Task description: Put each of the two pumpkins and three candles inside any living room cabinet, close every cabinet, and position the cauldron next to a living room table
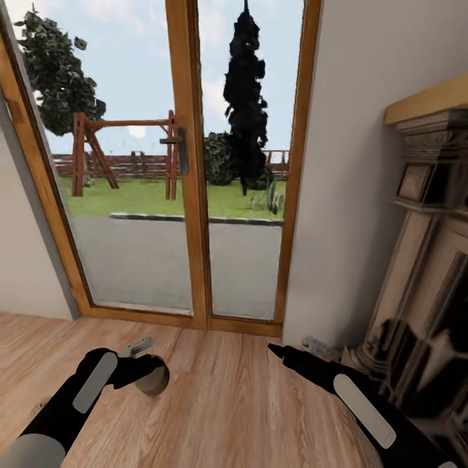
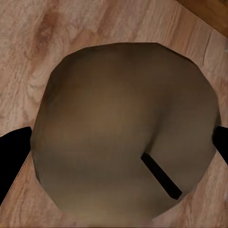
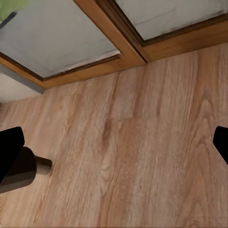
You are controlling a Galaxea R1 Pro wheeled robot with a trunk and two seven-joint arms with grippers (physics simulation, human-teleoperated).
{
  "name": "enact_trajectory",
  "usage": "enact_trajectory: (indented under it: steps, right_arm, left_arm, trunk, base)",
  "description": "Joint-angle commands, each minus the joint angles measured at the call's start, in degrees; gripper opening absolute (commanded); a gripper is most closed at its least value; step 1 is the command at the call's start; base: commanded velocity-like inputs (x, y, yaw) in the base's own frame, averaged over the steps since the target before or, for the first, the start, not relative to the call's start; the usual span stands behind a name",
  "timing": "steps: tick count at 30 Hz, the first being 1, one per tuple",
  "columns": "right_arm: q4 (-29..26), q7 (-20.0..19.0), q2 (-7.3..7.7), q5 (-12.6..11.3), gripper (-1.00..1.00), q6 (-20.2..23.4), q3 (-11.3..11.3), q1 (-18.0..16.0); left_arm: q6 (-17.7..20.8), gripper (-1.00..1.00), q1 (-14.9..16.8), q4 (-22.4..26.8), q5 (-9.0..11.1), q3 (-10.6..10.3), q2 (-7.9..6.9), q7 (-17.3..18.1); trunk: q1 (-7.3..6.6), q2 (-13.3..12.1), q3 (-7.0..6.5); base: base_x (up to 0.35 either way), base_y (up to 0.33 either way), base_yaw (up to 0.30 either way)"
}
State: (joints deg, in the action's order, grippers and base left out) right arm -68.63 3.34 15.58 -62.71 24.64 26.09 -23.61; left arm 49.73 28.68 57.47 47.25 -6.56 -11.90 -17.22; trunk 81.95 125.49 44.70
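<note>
Left gripper at lower left is clamped on a candle, carried clear of the floor presumably for the cabinet trip, while the right gripper at lower right hangs spread and empty.
</note>
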Motion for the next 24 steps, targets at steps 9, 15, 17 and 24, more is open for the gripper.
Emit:
enact_trajectory:
  steps: [9, 15, 17, 24]
  right_arm:
    - [-0.08, 0.43, 0.06, -0.49, 1.0, 0.06, 0.16, -0.04]
    - [-0.1, 0.49, 0.05, -0.49, 1.0, 0.06, 0.18, -0.04]
    - [-0.06, 0.51, 0.03, -0.49, 1.0, 0.06, 0.19, -0.04]
    - [-0.07, 0.61, 0.0, -0.49, 1.0, 0.12, 0.2, -0.04]
  left_arm:
    - [0.02, -1.0, 0.06, 0.08, 0.65, -0.21, 0.0, -0.63]
    - [0.02, -1.0, 0.06, 0.08, 0.65, -0.21, -0.03, -0.62]
    - [0.02, -1.0, 0.06, 0.06, 0.65, -0.18, -0.04, -0.62]
    - [0.02, -1.0, 0.06, 0.08, 0.65, -0.19, -0.05, -0.62]
  trunk:
    - [0.02, 0.03, 0.06]
    - [0.02, 0.03, 0.06]
    - [0.02, 0.03, 0.06]
    - [0.02, 0.03, 0.06]
  base:
    - [0.26, 0.0, 0.272]
    - [0.259, -0.021, 0.29]
    - [0.253, -0.016, 0.291]
    - [0.246, -0.005, 0.292]
